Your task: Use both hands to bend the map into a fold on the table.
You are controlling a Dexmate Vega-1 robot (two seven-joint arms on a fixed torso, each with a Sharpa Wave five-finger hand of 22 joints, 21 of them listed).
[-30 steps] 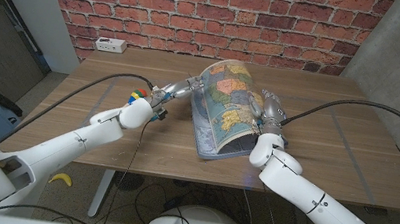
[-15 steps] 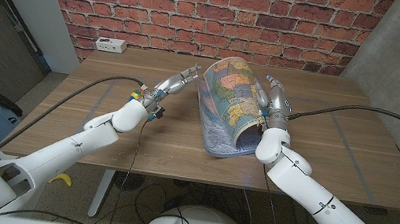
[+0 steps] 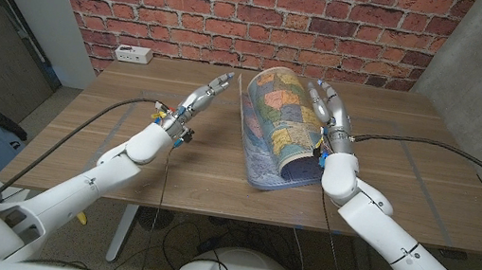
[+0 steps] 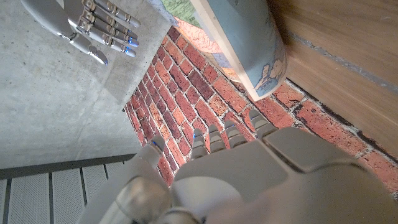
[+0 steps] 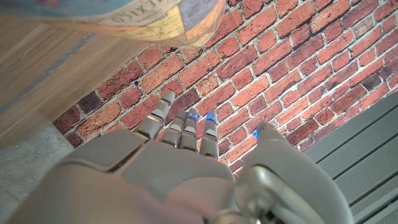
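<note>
From the head camera, the map (image 3: 278, 126) sits on the wooden table (image 3: 425, 182) near its middle, curled over into a tall arch with its printed side outward and its lower sheet lying on the wood. The left hand (image 3: 189, 108) is raised beside the map's left edge, clear of it, fingers stretched out and held close together, holding nothing. The right hand (image 3: 332, 118) stands at the map's right side with its fingers extended and slightly apart; whether it touches the paper is hard to tell, but it grips nothing. A white power strip (image 3: 132, 54) lies at the table's far left edge, against the brick wall (image 3: 240, 10). In the left wrist view, the map (image 4: 249, 37) shows as a rolled edge on the wood, and the other hand (image 4: 87, 25) hangs beyond it with fingers straight and nearly side by side. In the right wrist view, the curved map (image 5: 124, 18) lies just past the hand's own fingertips (image 5: 186, 124), apart from them. With neither hand pressing the arch, the springy paper may well uncurl and flop open, or slide across the smooth wood if pushed from one side alone, leaving no crease.
</note>
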